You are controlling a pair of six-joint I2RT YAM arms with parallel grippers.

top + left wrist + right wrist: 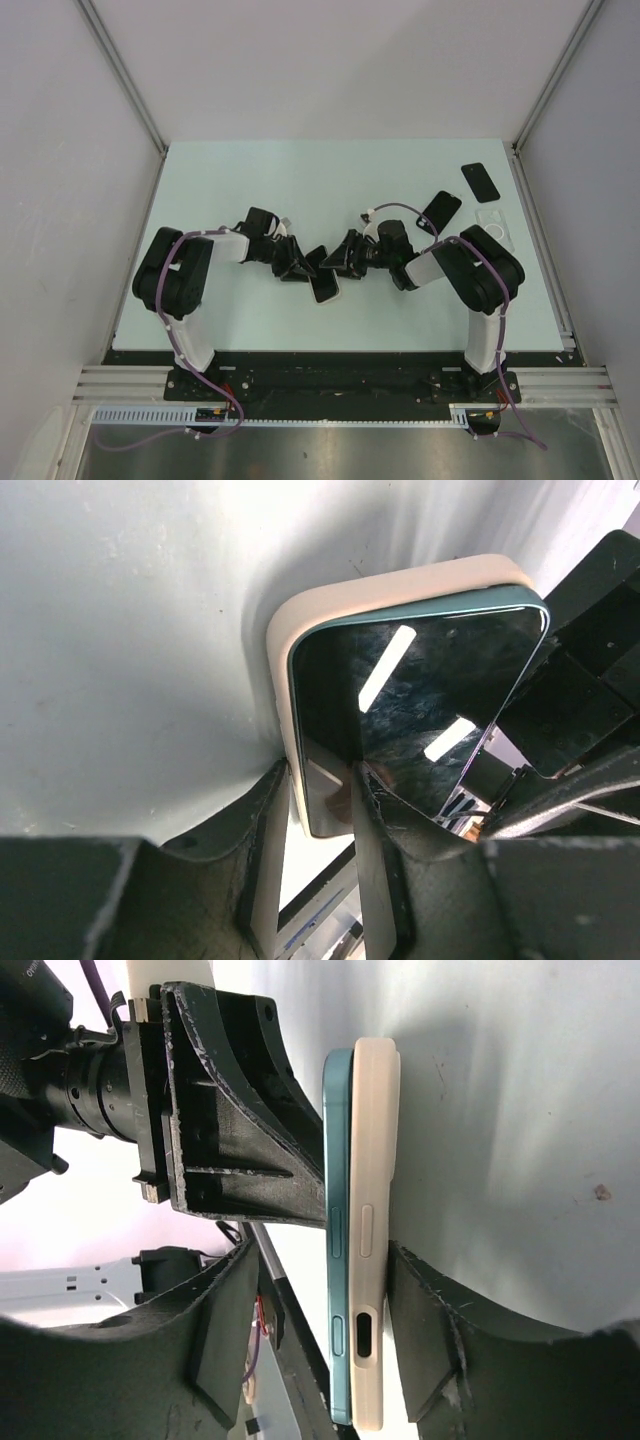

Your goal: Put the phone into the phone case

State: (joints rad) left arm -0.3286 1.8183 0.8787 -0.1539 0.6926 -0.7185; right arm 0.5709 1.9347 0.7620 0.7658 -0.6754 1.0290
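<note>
I reckon the phone (338,1160) half-seated in the case (375,1140) (teal edge proud): left gripper (320,810) clamps both, right gripper (325,1260) straddles them, slack.

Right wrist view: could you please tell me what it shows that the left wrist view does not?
Only the right wrist view: the teal-framed rectangular phone edge-on, side buttons visible, standing proud of the cream rounded phone case. Only the left wrist view: the phone's glossy black screen face-on. Both: phone and case together, the left gripper clamped on them and the right gripper straddling them.
</note>
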